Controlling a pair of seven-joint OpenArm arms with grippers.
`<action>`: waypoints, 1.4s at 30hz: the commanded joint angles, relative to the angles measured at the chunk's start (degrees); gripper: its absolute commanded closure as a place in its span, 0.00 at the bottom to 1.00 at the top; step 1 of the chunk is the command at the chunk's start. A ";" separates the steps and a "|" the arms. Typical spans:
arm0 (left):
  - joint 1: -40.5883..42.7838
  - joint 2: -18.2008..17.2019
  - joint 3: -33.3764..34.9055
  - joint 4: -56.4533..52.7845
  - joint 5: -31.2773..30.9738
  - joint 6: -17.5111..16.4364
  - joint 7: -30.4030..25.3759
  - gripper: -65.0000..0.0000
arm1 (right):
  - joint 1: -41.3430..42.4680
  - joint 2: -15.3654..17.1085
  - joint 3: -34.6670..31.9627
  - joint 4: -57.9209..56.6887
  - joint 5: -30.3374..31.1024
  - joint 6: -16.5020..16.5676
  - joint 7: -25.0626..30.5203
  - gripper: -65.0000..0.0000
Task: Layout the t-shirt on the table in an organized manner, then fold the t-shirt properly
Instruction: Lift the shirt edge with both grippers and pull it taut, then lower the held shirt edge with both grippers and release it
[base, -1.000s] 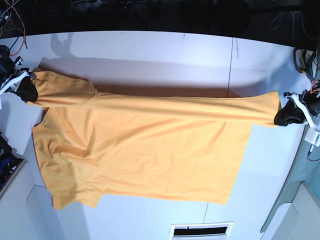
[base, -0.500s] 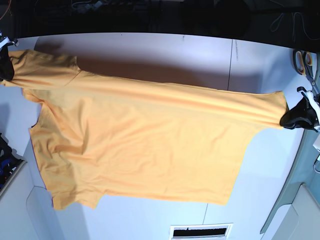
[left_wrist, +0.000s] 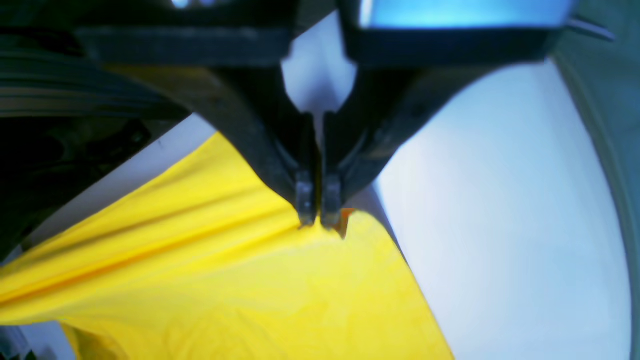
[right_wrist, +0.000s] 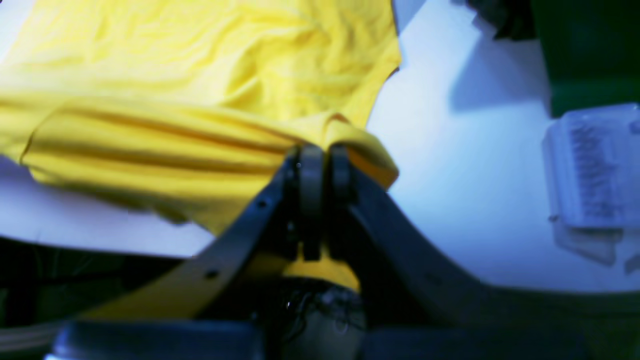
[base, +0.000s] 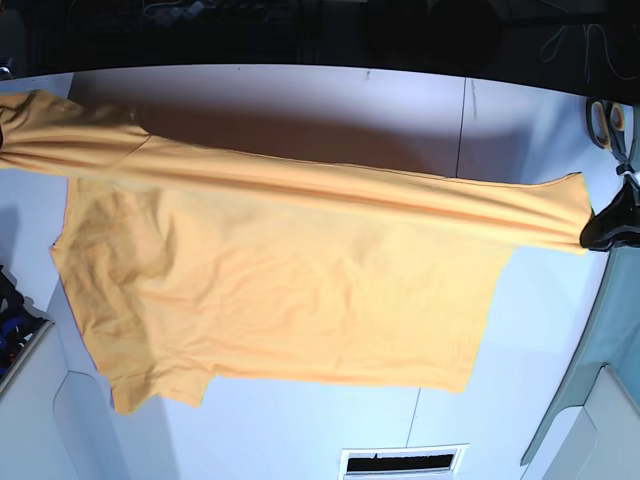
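t-shirt (base: 290, 290) stretched wider, right gripper moved outward.

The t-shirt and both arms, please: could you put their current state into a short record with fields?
item: t-shirt, orange-yellow, spread across the table
far edge: lifted and stretched taut between the two arms
near part: lying on the table, mildly wrinkled
left gripper: jaws shut on the t-shirt's corner, at the right of the base view
right gripper: jaws shut on bunched fabric; out of frame at the left of the base view
fold: not yet begun
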 joint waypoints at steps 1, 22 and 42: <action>-0.50 -1.07 -1.11 0.42 1.22 0.95 -2.91 1.00 | 0.39 1.09 1.01 0.39 -0.76 -0.92 1.77 1.00; -8.09 3.85 15.54 -7.78 33.44 0.95 -27.56 1.00 | 15.23 3.26 -13.44 -19.78 -8.44 -0.90 4.15 1.00; -29.18 8.37 30.77 -37.31 38.80 0.95 -33.44 1.00 | 29.81 3.13 -22.25 -41.00 -17.35 -0.74 9.97 1.00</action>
